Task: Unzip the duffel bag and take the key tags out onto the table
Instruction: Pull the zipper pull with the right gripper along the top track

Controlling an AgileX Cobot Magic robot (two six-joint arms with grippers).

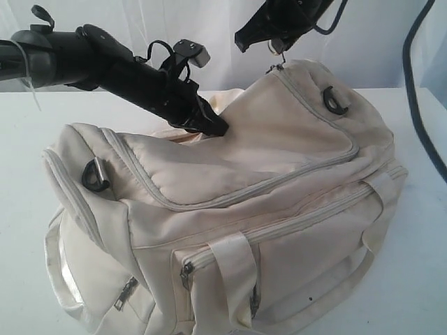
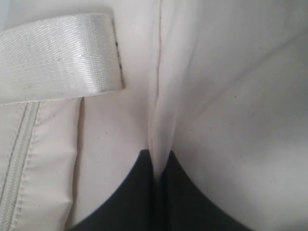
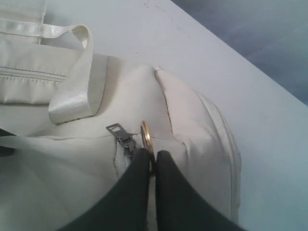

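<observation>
Duffel bag [image 1: 279,209] base cropped (lower edge), right arm [image 1: 293,17] cut off above

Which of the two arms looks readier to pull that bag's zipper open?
The right. The right pincer is shut on the metal ring by the zipper slider at the raised end of the duffel bag, so it likely only needs to pull. The left pincer just pinches a fold of the bag's fabric.

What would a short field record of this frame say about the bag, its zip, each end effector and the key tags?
duffel bag: lying on the table
top zip: looks closed
left end effector: shut, pinching a fold of the bag's fabric
right end effector: shut on the gold pull ring beside the zip slider
key tags: not visible
</observation>
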